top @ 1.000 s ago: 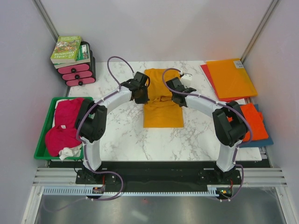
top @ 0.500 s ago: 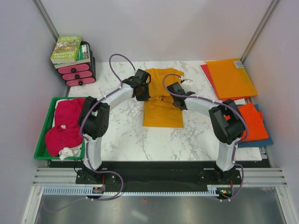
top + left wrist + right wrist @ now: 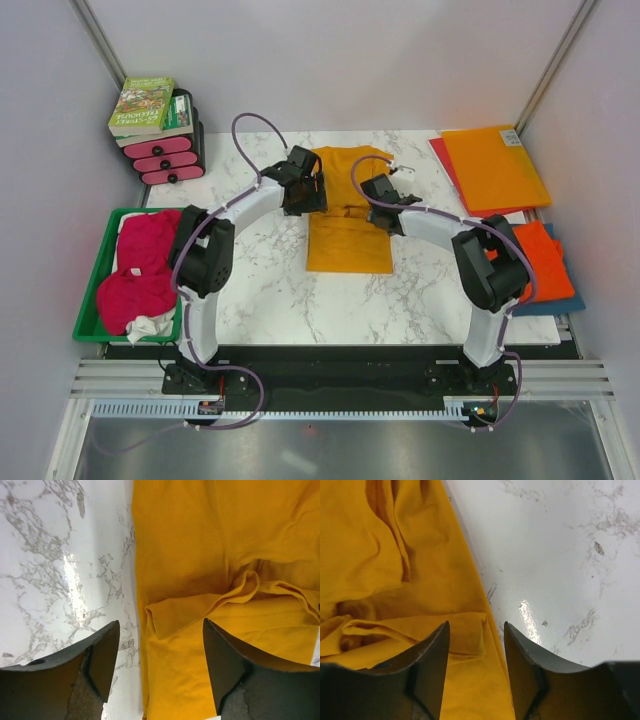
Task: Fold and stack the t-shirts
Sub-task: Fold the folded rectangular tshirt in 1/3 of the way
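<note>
A golden-orange t-shirt lies partly folded on the middle of the marble table, a bunched fold across its upper half. My left gripper is open over its left edge. In the left wrist view the gripper straddles that edge of the t-shirt with nothing pinched. My right gripper is open over the right edge. In the right wrist view the gripper stands above a small folded corner of the t-shirt. Magenta-pink t-shirts lie heaped at the left. A folded red-orange t-shirt rests on a blue one at the right.
A green tray at the left edge holds the magenta heap. Stiff orange and red sheets lie at the back right. Books sit on pink drawers at the back left. Bare marble shows in front.
Both grippers were shut on the golden-orange shirt's side edges and have opened, letting the cloth go. The arms carried the fold a little farther back before that.
</note>
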Robot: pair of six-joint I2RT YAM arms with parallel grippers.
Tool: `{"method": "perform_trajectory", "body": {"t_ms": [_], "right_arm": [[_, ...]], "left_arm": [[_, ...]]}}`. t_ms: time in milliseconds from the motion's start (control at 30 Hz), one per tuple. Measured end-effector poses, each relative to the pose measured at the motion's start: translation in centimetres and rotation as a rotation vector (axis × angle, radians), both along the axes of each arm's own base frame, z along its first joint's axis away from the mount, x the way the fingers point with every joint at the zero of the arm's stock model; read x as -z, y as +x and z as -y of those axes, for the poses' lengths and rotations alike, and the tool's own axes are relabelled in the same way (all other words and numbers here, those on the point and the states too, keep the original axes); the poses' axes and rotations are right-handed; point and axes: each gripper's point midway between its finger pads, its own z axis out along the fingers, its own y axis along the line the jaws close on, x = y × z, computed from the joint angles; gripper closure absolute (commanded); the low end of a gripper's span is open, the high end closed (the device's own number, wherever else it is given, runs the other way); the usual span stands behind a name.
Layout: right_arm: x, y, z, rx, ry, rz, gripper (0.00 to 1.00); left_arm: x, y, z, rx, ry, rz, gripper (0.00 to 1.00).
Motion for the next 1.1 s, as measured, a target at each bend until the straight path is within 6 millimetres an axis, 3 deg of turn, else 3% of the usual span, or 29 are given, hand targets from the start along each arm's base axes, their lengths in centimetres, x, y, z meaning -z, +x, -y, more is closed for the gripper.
{"method": "perform_trajectory", "body": {"t_ms": [100,133,200,233,267,300,333,400,567,667,867,1100], "right_arm": [[-2.4,0.0,-0.2,-0.012,0.019,0.048,0.47],[-3.6,0.0,-0.4,-0.019,0.030,0.072,0.68],[-6.0,0.0,-0.9,-0.040,0.052,0.123,0.94],[-6.9,0.0,-1.4,-0.050,0.072,0.147,1.00],[-7.5,-0.1,-1.8,-0.059,0.087,0.162,1.00],[-7.7,-0.3,-2.2,-0.069,0.101,0.167,1.00],[-7.7,-0.4,-2.7,-0.081,0.112,0.165,1.00],[-6.8,-0.8,-3.5,-0.104,0.117,0.141,1.00],[-2.5,-2.0,-5.3,-0.161,0.096,0.041,1.00],[-0.4,-2.7,-5.7,-0.180,0.078,-0.016,1.00],[1.5,-2.7,-6.1,-0.189,0.066,-0.062,1.00],[1.8,-0.4,-7.2,-0.182,0.058,-0.058,1.00]], "left_arm": [[-2.2,0.1,-0.2,-0.008,-0.016,0.045,0.31],[-3.3,0.0,-0.2,-0.009,-0.028,0.064,0.37],[-5.1,-0.3,-0.2,-0.014,-0.058,0.095,0.48],[-6.0,-0.7,-0.1,-0.013,-0.076,0.112,0.70],[-6.7,-1.2,0.0,-0.013,-0.099,0.120,0.83],[-6.9,-1.7,0.2,-0.015,-0.119,0.117,0.95],[-6.9,-2.2,0.5,-0.006,-0.130,0.122,0.98],[-5.6,-3.9,1.2,0.014,-0.150,0.090,0.98],[0.7,-10.3,2.5,0.088,-0.124,-0.074,0.98],[2.4,-12.7,3.0,0.123,-0.114,-0.129,0.98],[2.6,-12.4,3.3,0.122,-0.131,-0.115,0.98],[3.1,-12.5,3.2,0.120,-0.129,-0.117,0.98]]}}
